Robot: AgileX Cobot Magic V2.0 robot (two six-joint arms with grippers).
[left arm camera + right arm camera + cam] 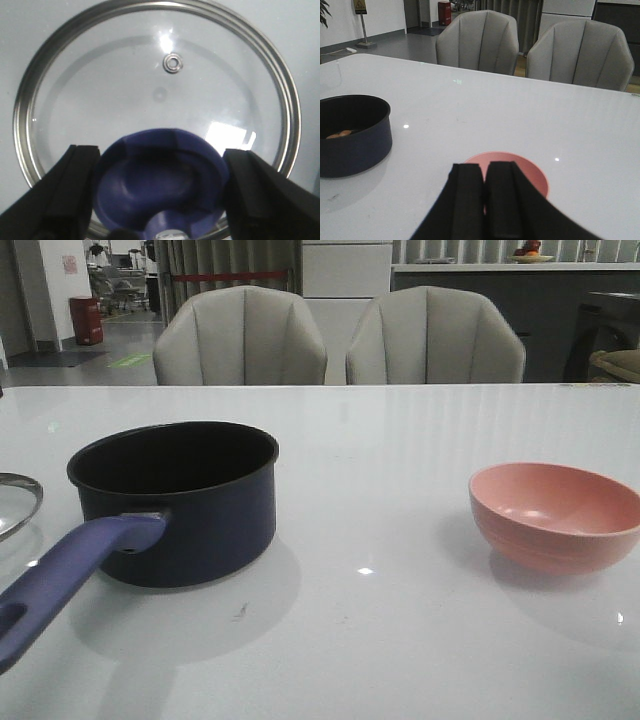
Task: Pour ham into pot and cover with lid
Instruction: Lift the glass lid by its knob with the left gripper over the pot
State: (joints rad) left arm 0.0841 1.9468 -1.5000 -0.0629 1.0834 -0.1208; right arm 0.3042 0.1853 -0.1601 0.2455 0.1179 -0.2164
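Wide white counter, with two grey chairs beyond its far edge. Pot on the left part, open, handle running toward the near left corner. Pink bowl well apart on the right, apparently emptied. Lid flat on the counter just left of the pot, only a sliver of rim visible from the front. Left claw spread wide, straddling the blue knob, fingers either side and not yet gripping. Right claw closed, holding nothing, above the bowl. Ham already inside the pot, a few orange slices on the bottom.

Covering step, probably. Best done by centring on the knob, closing firmly on its waist, lifting straight up, carrying level over the pot, lowering until the rim seats evenly all round.
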